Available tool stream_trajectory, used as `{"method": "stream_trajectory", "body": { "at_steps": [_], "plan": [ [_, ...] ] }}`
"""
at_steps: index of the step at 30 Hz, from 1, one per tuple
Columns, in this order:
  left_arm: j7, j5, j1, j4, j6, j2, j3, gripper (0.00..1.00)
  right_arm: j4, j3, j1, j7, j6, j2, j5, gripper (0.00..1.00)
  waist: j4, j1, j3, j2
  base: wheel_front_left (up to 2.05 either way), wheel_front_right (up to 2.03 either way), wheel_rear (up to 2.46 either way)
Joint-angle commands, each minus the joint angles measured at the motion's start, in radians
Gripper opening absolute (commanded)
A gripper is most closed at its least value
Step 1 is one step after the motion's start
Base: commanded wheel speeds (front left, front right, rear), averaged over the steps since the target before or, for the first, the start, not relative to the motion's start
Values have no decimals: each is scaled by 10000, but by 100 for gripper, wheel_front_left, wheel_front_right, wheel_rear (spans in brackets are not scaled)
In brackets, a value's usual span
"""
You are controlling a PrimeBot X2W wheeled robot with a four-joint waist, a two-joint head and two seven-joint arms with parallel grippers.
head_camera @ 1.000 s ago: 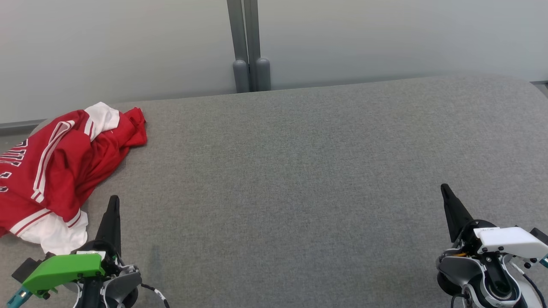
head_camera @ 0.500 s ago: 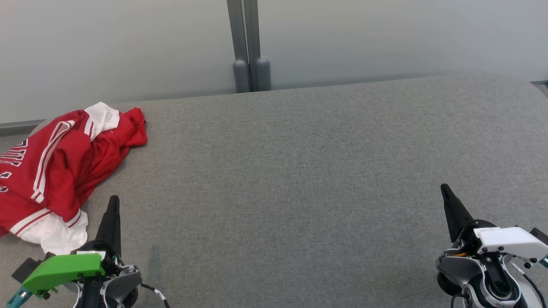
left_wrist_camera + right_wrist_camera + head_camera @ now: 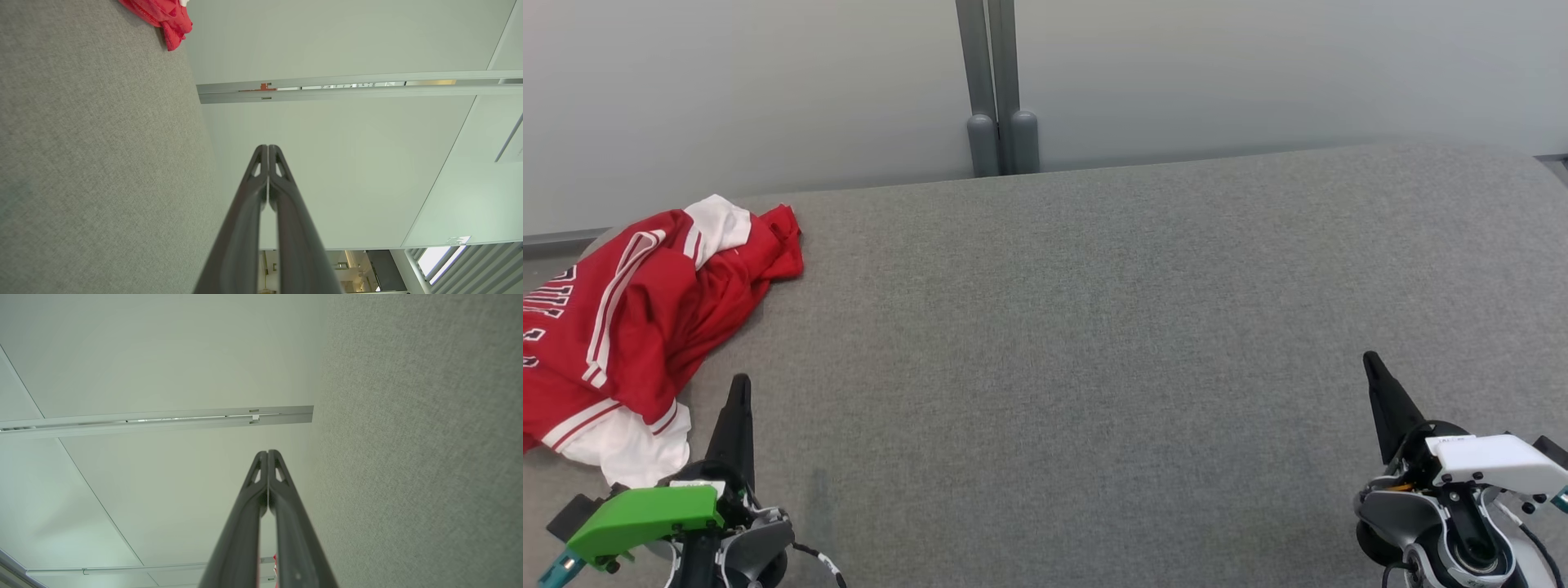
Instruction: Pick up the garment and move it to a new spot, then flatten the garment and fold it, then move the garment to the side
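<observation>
Dark fingers pressed together, the left hand (image 3: 739, 382) grips nothing and sits low over the grey fabric table (image 3: 1094, 327), its tip just beside the white hem of the garment (image 3: 629, 327). Well apart at the opposite side, the right hand (image 3: 1370, 358) is likewise closed and empty. Crumpled and red, the garment lies at the table's left edge, its long axis slanting from near left toward the far wall (image 3: 768, 82). Head view gives its white stripes and dark lettering; the left wrist view catches a red corner of it at the top
</observation>
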Motion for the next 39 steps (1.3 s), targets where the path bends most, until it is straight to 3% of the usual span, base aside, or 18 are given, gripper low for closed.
{"method": "stream_trajectory", "body": {
  "at_steps": [1,10,18,31,39],
  "plan": [
    [-3,2,13,24,2,-6,-6,100,32,5,14,-4,2,4,-4,100,0,0,0,0,0,0,0],
    [-375,158,231,93,1,-38,-374,100,74,350,225,-371,1,21,-306,100,-7,0,0,0,0,0,0],
    [-755,952,341,34,-2,-27,-533,100,-206,652,260,-754,1,-71,-1784,100,-58,0,0,0,0,0,0],
    [-1300,3727,477,-228,246,-10,-675,100,-845,1259,350,-1301,2,-384,-4939,100,-94,0,-18,0,0,0,0],
    [-1599,5702,552,-244,179,22,-762,100,-968,1474,390,-1600,3,-575,-6588,100,-85,0,-33,0,0,0,0]
  ]
}}
